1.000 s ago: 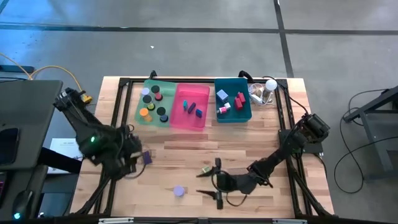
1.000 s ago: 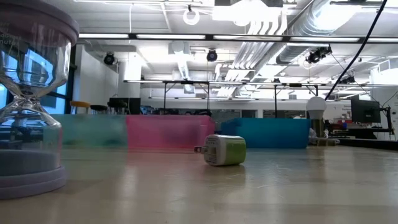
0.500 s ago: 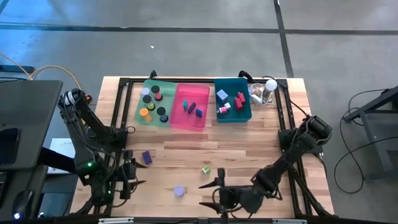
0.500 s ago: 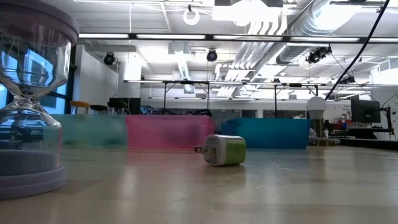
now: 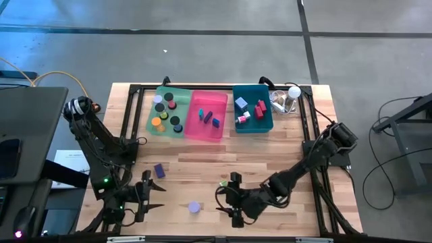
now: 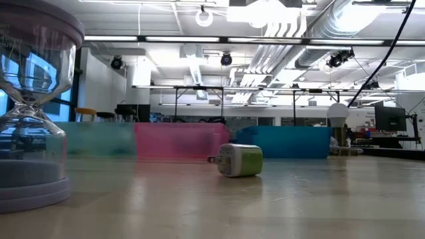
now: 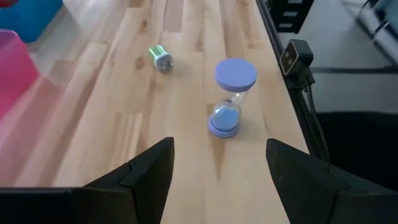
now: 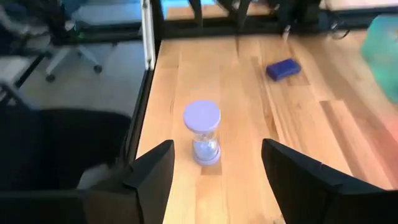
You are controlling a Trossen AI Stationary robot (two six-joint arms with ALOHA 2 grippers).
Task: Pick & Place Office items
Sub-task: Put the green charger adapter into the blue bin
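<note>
Both pairs of fingers stand open and hold nothing. Ahead of the left gripper (image 7: 219, 171), beyond its fingers, a lavender hourglass (image 7: 232, 99) stands upright on the tabletop (image 7: 124, 118), a green charger (image 7: 160, 58) farther off. The right gripper (image 8: 214, 171) faces the same hourglass, a purple block (image 8: 283, 68) beyond.
</note>
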